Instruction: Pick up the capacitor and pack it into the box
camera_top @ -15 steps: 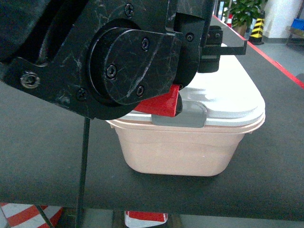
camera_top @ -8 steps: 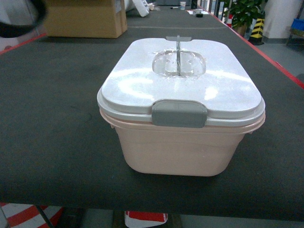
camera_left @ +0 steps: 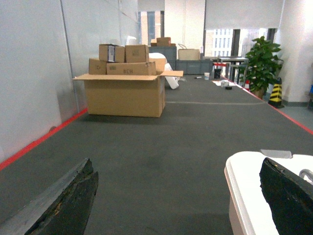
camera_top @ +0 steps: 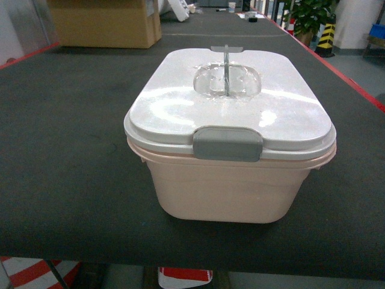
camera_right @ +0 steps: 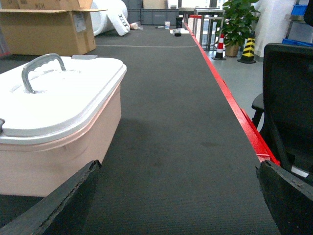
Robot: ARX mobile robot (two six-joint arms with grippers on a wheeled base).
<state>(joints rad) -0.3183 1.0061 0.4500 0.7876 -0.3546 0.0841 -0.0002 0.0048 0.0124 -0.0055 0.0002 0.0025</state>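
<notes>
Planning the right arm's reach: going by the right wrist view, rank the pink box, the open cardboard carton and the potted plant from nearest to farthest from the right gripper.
1. The box, just ahead on the left of the right gripper.
2. The cardboard carton, far back on the left.
3. The potted plant, farther back on the right.

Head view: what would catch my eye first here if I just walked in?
The pale pink box stands front and centre on the dark table, its white lid shut with a grey latch facing you and a handle standing up on top. Behind it to the left sits a brown carton, and a potted plant is at the far right.
</notes>
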